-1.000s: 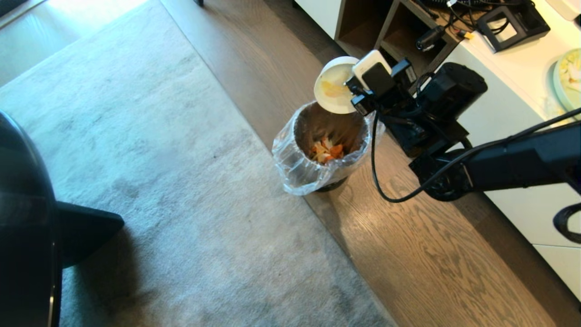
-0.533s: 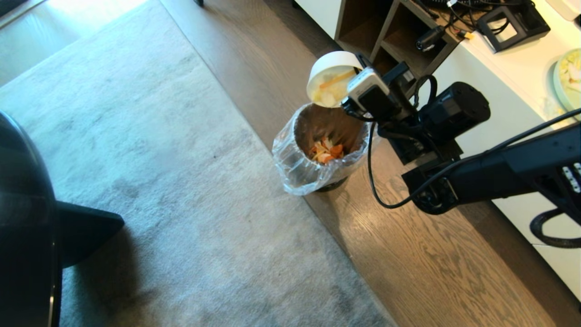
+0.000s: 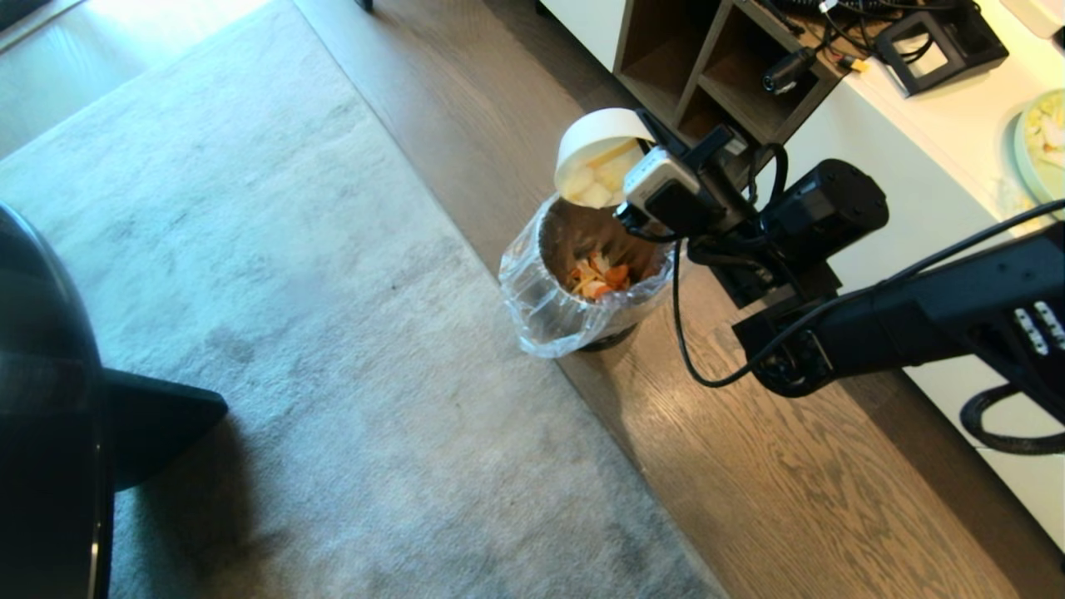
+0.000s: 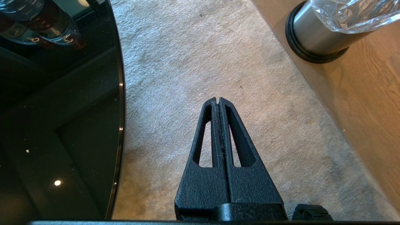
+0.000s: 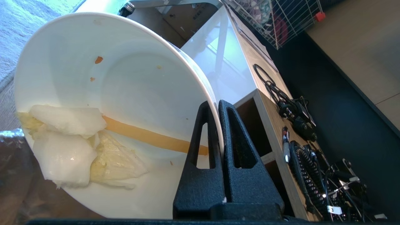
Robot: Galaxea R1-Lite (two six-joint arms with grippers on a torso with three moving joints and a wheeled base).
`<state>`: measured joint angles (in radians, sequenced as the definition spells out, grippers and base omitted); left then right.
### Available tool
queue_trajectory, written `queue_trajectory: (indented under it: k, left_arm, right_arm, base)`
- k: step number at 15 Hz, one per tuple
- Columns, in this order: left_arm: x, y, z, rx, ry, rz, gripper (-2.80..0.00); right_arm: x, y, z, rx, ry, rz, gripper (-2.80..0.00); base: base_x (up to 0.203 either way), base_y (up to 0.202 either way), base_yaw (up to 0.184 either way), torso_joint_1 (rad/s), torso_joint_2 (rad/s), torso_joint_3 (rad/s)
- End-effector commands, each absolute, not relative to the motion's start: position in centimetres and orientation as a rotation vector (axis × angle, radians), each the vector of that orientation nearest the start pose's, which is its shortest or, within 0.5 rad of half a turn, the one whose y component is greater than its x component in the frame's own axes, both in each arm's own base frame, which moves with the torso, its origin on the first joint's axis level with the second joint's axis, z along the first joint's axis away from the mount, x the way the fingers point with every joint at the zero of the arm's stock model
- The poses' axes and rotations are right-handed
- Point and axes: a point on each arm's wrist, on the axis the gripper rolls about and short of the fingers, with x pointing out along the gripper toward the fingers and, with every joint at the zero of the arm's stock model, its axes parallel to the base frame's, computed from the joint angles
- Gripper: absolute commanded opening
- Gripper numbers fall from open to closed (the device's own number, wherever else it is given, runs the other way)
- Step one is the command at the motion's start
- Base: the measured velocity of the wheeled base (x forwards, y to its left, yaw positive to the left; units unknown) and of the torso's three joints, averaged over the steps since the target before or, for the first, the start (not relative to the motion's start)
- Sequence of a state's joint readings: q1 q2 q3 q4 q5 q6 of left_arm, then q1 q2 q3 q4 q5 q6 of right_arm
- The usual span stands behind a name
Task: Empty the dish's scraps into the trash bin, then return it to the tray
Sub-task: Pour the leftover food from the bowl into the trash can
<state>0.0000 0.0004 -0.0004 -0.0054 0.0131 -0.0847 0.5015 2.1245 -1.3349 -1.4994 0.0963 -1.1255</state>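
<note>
The dish (image 3: 592, 141), a white bowl, hangs tilted on its side just above the far rim of the trash bin (image 3: 582, 283). My right gripper (image 5: 215, 104) is shut on the dish (image 5: 131, 81) rim, one finger inside and one outside. White and yellow scraps (image 5: 67, 142) and an orange strip (image 5: 150, 137) lie at the bowl's low edge. Orange and white scraps (image 3: 601, 279) lie inside the bin's clear liner. My left gripper (image 4: 218, 100) hangs shut and empty over the rug, with the bin (image 4: 315, 34) farther off. The tray is out of view.
A white cabinet (image 3: 932, 158) with open wooden shelves (image 3: 691, 58) and cables stands right behind the bin. A pale green plate (image 3: 1040, 141) sits on its top. A round black glass table (image 3: 42, 399) borders the grey rug (image 3: 291, 333) on the left.
The right wrist has rolled and tipped the dish's opening further down toward the bin, shifting it slightly left. The white scraps have slid to its lower rim. The left arm has not moved.
</note>
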Motion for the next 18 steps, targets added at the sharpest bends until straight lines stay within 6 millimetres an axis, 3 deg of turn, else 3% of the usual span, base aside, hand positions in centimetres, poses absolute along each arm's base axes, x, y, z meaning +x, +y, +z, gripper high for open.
queue_trajectory:
  k: [1, 6, 13, 18]
  left_arm:
    - [-2.3, 0.0, 7.6, -0.086, -0.007, 0.014, -2.8]
    - [-2.3, 0.0, 7.6, -0.086, -0.007, 0.014, -2.8]
    - [-2.3, 0.0, 7.6, -0.086, -0.007, 0.014, -2.8]
    - [-2.3, 0.0, 7.6, -0.086, -0.007, 0.014, -2.8]
  right_arm:
    - [36.5, 19.2, 25.1, -0.918, -0.933, 0.085, -2.8]
    - [37.5, 17.2, 25.0, -0.975, -0.915, 0.025, -2.8]
    - [37.5, 17.2, 24.6, -1.049, -0.953, -0.035, -2.8]
    - [36.8, 17.6, 25.4, -1.153, -1.112, 0.047, -2.8]
  base:
    - [0.0, 0.0, 0.0, 0.0, 0.0, 0.0]
    - [0.0, 0.0, 0.0, 0.0, 0.0, 0.0]
    - [0.0, 0.0, 0.0, 0.0, 0.0, 0.0]
    - [0.0, 0.0, 0.0, 0.0, 0.0, 0.0]
